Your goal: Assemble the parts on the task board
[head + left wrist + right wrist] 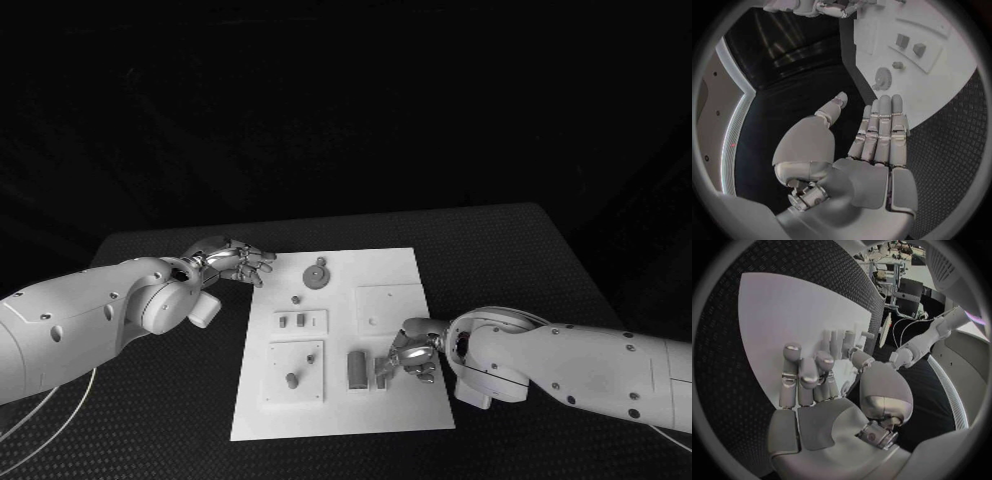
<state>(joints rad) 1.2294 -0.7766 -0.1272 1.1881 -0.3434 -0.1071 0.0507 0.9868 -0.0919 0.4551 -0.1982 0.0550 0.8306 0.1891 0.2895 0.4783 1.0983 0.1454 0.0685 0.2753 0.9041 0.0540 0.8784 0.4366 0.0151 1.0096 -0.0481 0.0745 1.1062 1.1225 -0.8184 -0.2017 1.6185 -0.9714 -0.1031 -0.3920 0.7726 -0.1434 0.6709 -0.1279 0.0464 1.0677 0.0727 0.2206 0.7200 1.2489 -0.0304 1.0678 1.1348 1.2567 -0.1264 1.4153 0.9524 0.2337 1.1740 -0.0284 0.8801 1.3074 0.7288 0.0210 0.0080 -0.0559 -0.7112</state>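
- The white rectangular task board lies flat in the middle of the black textured counter.
- On the board, a small grey gear-shaped part sits toward 12 o'clock, with a small round grey peg just below it.
- Two small grey block parts stand in a raised white holder at the board's 9 o'clock side; another raised white plate with small grey pieces lies toward 7 o'clock.
- A grey upright bar part stands near the board's 6 o'clock area, just beside the right hand.
- The left hand hovers over the counter at the board's 10 o'clock corner. In the left wrist view its fingers are straight and pressed side by side, the thumb apart, holding nothing.
- The right hand is over the board at about 5 o'clock. Its fingers are partly curled; whether they pinch a part, I cannot tell.
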